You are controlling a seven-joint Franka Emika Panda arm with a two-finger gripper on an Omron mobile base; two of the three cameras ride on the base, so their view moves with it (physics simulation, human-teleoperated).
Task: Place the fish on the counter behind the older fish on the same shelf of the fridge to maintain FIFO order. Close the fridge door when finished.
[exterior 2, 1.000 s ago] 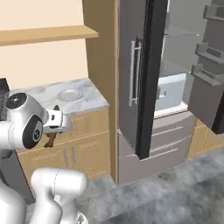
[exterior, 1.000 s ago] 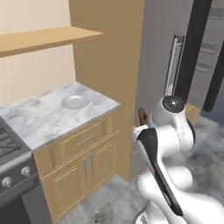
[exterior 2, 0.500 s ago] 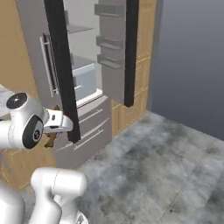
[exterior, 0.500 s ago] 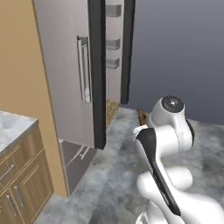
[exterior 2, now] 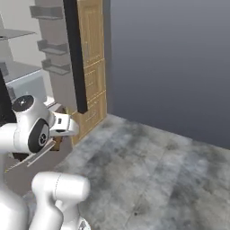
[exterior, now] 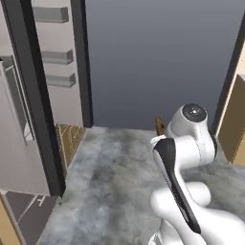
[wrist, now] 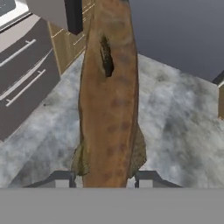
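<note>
Grey mottled floor [exterior: 119, 162] lies wide and bare ahead, running to a plain dark wall [exterior 2: 170, 63]. Off to one side stands the fridge [exterior: 19, 119], its black door edge [exterior: 33, 95] jutting into the open room, grey door bins [exterior 2: 51, 45] stacked above and two drawers [wrist: 22, 70] low down. Wooden cabinets [exterior 2: 92, 67] sit just beyond the door. At the arm's end the tool [wrist: 108, 177] pinches the fish [wrist: 109, 96], brown, pointing away over the floor. No writing is legible anywhere.
</note>
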